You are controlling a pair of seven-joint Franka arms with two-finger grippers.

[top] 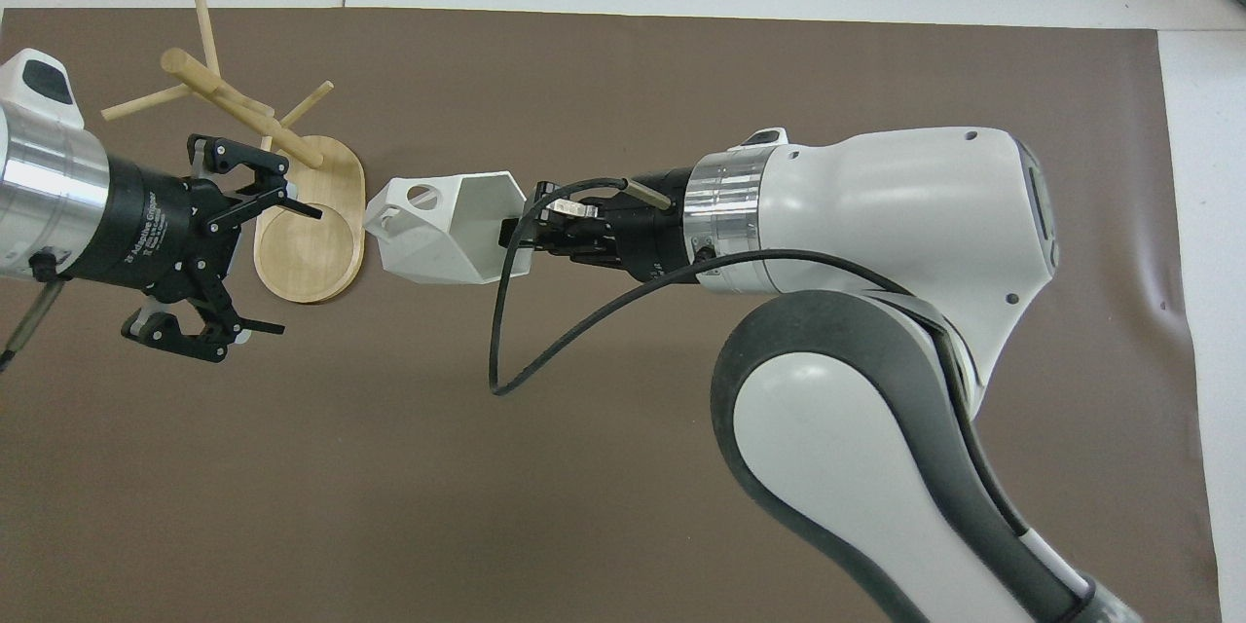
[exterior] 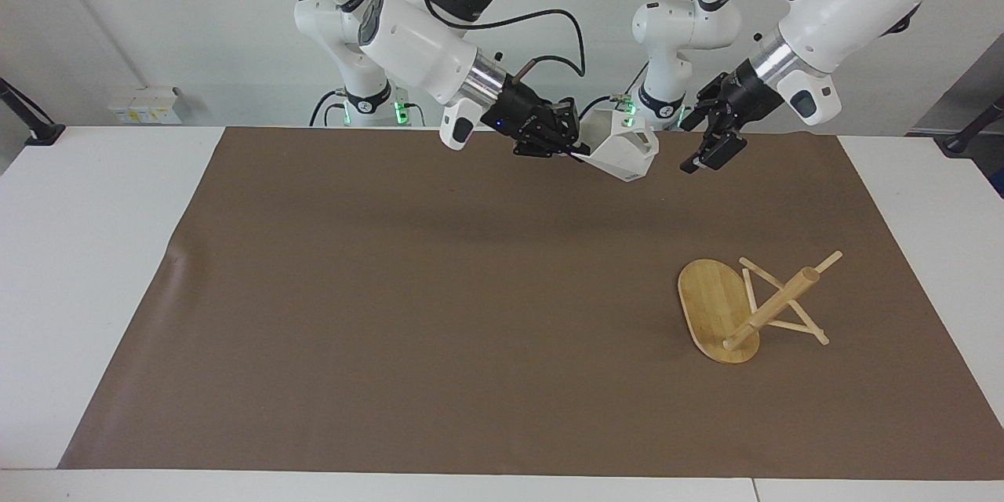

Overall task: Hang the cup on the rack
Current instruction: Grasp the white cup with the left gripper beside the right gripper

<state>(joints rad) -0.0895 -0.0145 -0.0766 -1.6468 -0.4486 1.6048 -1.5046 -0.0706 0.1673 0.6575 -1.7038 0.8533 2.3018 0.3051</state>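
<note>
Gripping the faceted matte white cup [exterior: 621,153] by its rim, the right pincer [exterior: 566,143] presented its handle toward the wide-open left pincer [exterior: 712,140], probably for handover; the bamboo rack [exterior: 753,306] stood apart.

The cup [exterior: 620,152] is matte white, the rack [exterior: 718,312] light bamboo, the mat [exterior: 392,290] plain brown.

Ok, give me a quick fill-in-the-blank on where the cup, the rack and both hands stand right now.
1. The cup is gripped by the ___ hand.
2. The left hand hangs in the air with its fingers ___.
3. The rack stands on the mat with ___ cups on its pegs.
4. The cup is held up in the air, not yet touching the ___.

Missing words: right; open; no; rack
</note>
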